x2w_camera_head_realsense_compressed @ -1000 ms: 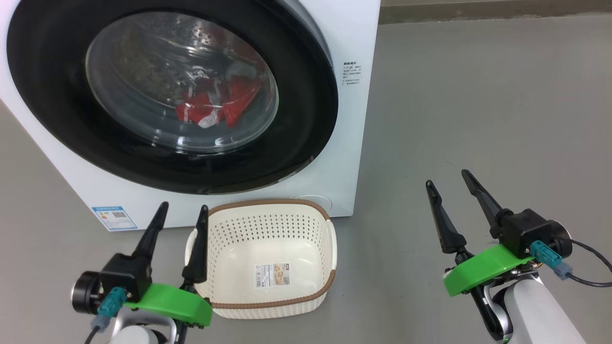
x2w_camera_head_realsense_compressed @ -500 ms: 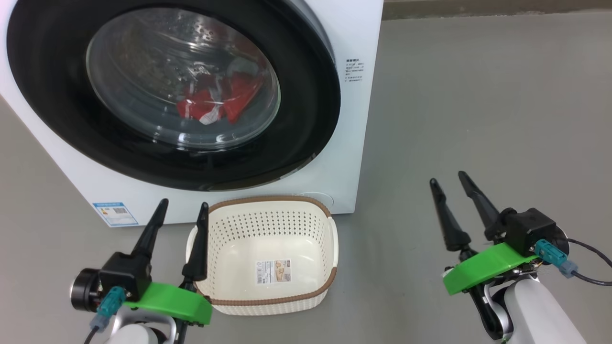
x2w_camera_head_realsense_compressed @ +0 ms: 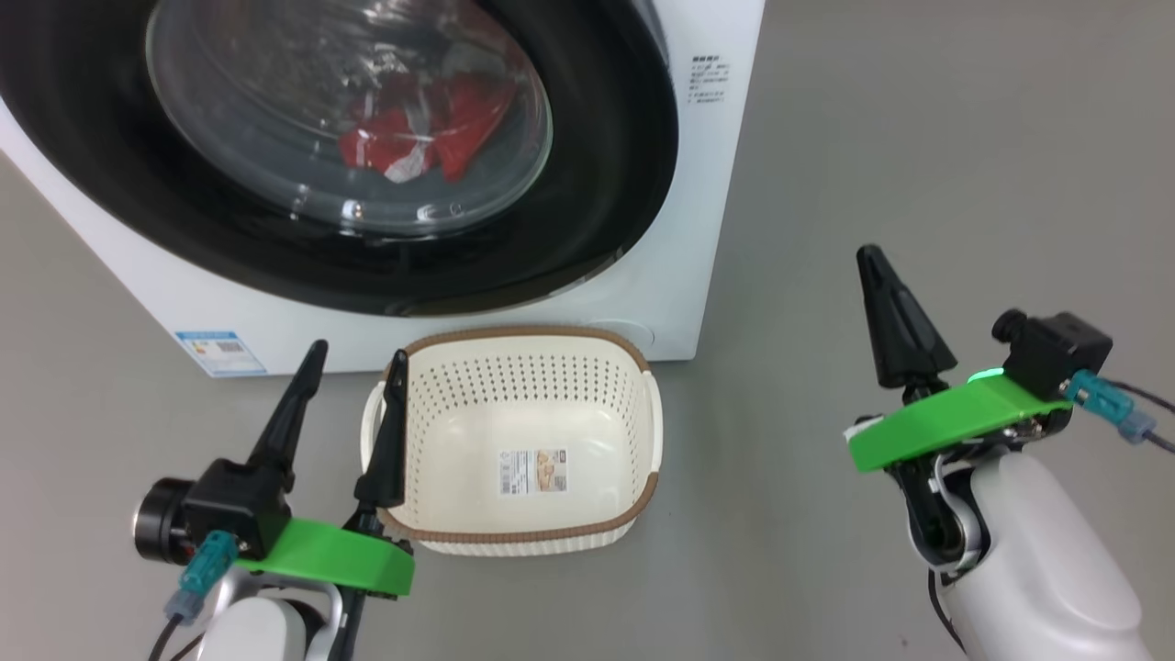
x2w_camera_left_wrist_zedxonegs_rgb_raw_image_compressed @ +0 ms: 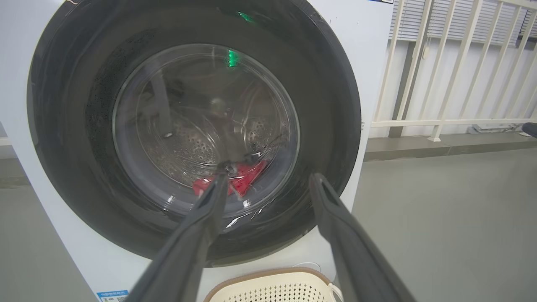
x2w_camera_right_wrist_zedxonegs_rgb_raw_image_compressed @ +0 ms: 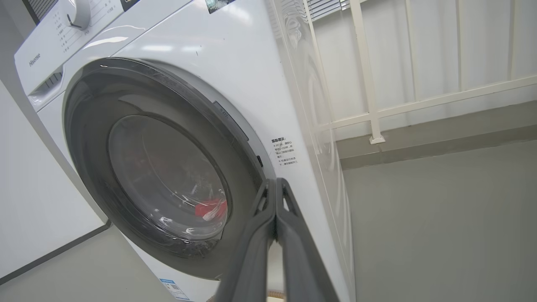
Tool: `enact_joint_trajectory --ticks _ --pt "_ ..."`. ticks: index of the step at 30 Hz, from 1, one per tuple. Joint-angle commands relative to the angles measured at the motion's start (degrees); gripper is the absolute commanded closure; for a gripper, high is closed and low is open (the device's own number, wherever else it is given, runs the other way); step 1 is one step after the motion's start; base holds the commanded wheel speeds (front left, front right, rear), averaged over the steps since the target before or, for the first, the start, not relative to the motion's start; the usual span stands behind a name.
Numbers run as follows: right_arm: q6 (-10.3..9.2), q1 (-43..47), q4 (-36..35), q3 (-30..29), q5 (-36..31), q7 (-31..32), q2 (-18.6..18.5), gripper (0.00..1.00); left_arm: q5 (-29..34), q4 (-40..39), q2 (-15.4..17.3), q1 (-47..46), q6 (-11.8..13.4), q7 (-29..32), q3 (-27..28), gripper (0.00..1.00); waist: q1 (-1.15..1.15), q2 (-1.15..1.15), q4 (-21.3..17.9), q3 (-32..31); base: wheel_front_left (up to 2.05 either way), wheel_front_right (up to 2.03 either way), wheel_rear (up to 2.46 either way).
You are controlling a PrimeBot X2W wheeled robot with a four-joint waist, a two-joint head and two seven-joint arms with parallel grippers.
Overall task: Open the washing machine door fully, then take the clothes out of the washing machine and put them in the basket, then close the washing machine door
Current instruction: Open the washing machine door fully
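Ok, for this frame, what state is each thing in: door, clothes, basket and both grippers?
washing machine door: shut.
clothes: inside the washing machine, behind the door's glass.
basket: upright on the floor in front of the washing machine, empty.
left gripper: open, holding nothing.
right gripper: shut, holding nothing.

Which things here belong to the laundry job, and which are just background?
Job: washing machine; washing machine door, shut; red clothes behind its glass; basket.
Background: white railing; blue sticker on the machine; grey floor.
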Motion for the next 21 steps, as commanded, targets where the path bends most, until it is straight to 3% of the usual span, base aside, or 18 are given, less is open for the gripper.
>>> enact_joint_trajectory --ticks 1,6,21 --pt "-0.04 -2.54 -1.02 1.36 1.22 -0.37 0.13 1.00 -0.04 -1.90 1.19 -1.84 0.09 -0.68 1.58 0.00 0.00 0.00 0.81 1.83 0.00 0.00 0.00" --pt "-0.04 -6.19 -0.02 1.46 6.02 -0.37 0.13 1.00 -0.14 -3.15 1.19 -2.75 0.22 -0.68 1.60 0.00 0.00 0.00 1.70 4.80 0.00 0.00 0.00" --pt "-0.04 -21.21 2.43 3.66 34.42 3.01 -0.86 1.00 -1.41 -7.24 1.19 -7.27 0.19 -0.68 0.62 0.00 0.00 0.00 3.93 16.27 0.00 0.00 0.00"
